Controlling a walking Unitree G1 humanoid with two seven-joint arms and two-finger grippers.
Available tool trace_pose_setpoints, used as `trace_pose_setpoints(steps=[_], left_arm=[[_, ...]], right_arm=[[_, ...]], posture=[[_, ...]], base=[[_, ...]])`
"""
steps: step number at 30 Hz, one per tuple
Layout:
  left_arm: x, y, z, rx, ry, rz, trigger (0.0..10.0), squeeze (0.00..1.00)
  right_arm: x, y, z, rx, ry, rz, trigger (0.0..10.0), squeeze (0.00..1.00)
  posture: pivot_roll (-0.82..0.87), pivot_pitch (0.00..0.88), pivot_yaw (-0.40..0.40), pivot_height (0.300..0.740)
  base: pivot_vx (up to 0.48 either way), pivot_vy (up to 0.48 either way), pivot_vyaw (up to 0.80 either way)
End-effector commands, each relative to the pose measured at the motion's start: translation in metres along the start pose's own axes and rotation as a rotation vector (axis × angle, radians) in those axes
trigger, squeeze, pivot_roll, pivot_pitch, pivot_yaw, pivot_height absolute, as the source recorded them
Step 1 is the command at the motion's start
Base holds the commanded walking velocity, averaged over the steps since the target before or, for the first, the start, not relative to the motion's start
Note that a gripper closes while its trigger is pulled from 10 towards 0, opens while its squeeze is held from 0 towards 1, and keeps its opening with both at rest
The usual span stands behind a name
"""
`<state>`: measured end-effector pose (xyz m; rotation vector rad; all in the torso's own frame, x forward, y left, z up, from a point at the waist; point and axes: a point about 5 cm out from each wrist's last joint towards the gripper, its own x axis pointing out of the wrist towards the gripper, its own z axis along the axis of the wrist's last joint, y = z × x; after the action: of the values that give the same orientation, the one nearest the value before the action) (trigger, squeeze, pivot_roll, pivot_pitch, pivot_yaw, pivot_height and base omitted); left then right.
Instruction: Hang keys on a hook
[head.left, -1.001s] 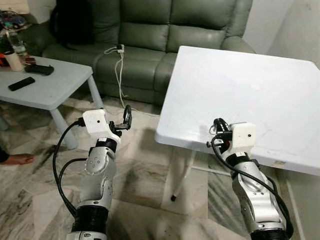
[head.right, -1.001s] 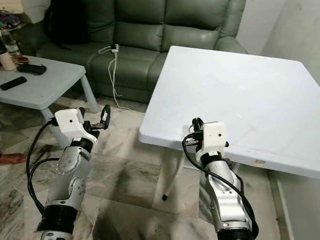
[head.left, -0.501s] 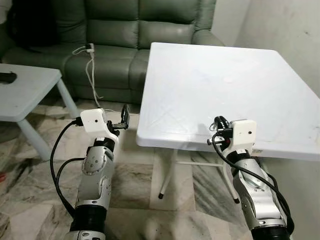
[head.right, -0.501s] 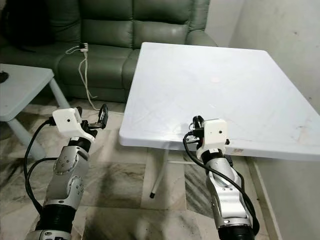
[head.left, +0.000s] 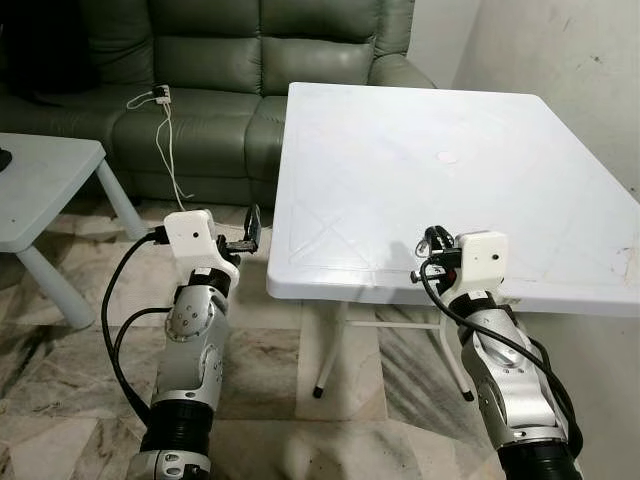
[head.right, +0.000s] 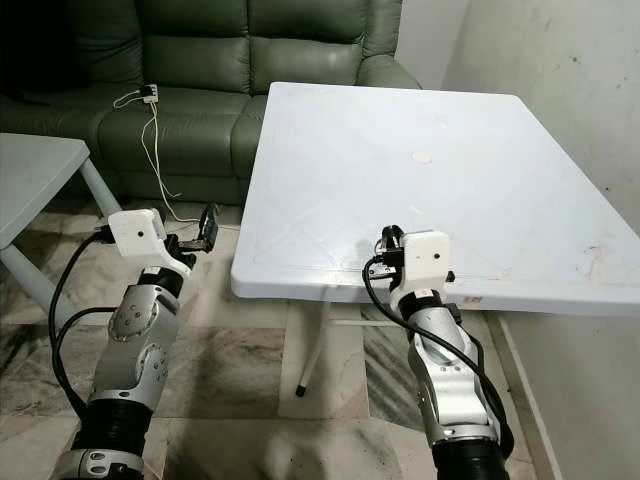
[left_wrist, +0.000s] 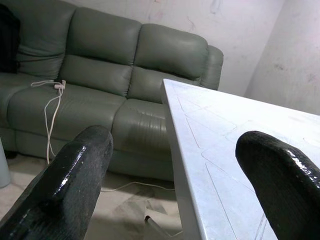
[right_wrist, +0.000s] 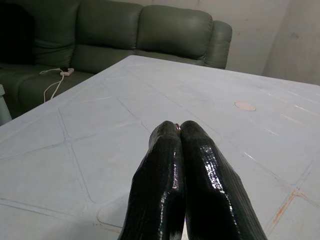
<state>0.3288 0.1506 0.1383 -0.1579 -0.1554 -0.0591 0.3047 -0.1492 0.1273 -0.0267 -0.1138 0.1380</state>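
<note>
Left gripper (left_wrist: 170, 165) fingers spread; right gripper (right_wrist: 179, 131) fingers pressed together.

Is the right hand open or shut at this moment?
Shut. In the right wrist view, the right hand's two black fingers press together above the white table.

The tabletop (head.left: 420, 180) is white with faint crossing lines. The sofa (head.left: 200, 60) is dark green. A white cord (head.left: 165, 140) lies on it. The floor (head.left: 60, 370) is grey and cream marble with dark streaks. The arms are silver, and each hand has shiny black fingers (right_wrist: 175, 180).
</note>
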Motion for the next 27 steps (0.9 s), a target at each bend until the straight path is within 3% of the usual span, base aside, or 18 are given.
trace_pose_setpoints(steps=[1, 6, 12, 15, 27], left_arm=[[0.0041, -0.0051, 0.0013, 0.010, -0.001, -0.014, 10.0, 0.00], [0.0062, -0.0041, 0.0016, 0.015, 0.000, -0.006, 10.0, 0.00], [0.0064, -0.0055, 0.0026, 0.008, -0.010, -0.015, 10.0, 0.00], [0.0061, -0.0063, 0.0002, -0.043, 0.000, 0.007, 10.0, 0.00], [0.0066, -0.0054, 0.0007, -0.017, -0.008, 0.013, 10.0, 0.00]], right_arm=[[0.0028, -0.0031, 0.0030, -0.006, -0.011, -0.009, 10.0, 0.00], [0.0042, -0.0034, 0.0039, -0.009, -0.014, -0.008, 10.0, 0.00], [0.0042, -0.0021, 0.0031, -0.009, -0.012, 0.001, 10.0, 0.00], [0.0038, -0.0017, 0.0022, -0.010, -0.009, 0.003, 10.0, 0.00], [0.0047, -0.0023, 0.0014, -0.014, -0.005, 0.015, 10.0, 0.00]], posture=[[-0.04, 0.000, -0.057, 0.740], [-0.04, 0.000, -0.057, 0.740], [-0.04, 0.000, -0.058, 0.740], [-0.04, 0.000, -0.059, 0.740], [-0.04, 0.000, -0.064, 0.740]], base=[[0.000, 0.000, -0.77], [0.000, 0.000, -0.77], [0.000, -0.469, -0.77], [0.000, 0.000, -0.77], [0.000, 0.000, -0.77]])
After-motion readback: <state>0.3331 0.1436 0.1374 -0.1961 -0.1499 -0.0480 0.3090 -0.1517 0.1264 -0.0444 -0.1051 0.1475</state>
